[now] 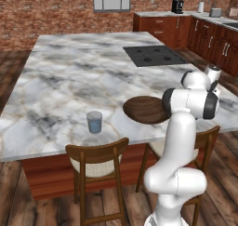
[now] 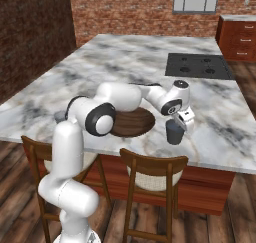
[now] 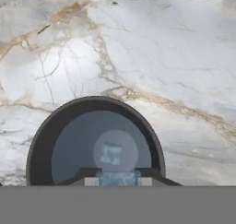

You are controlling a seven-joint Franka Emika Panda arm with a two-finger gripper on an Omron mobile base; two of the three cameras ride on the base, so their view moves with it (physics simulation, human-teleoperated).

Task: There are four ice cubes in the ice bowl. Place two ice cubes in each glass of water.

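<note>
Marble surface carrying the ice bowl, between two glasses. Gripper poised directly above the darker glass, jaws narrowly parted on an ice cube; another cube lies inside. Lighter glass well apart.

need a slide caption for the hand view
Looking straight down into a dark glass of water on the marble counter, one ice cube already inside.
</note>
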